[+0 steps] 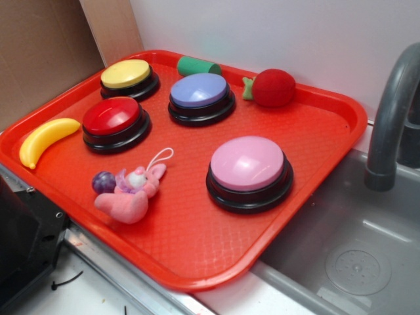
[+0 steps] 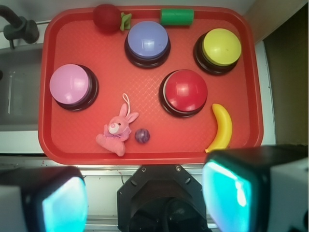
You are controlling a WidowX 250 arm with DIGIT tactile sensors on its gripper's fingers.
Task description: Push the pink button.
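Glossy pale-pink domed push button on a black base sits untouched near the red plastic tray's sink-side edge; the end effector, fingers spread and empty, hangs high above; press not yet begun.

The faucet is cut off by the exterior view's right edge. In the wrist view, the gripper's two fingers are blurred and cropped at the bottom edge. The sink runs off the left side.
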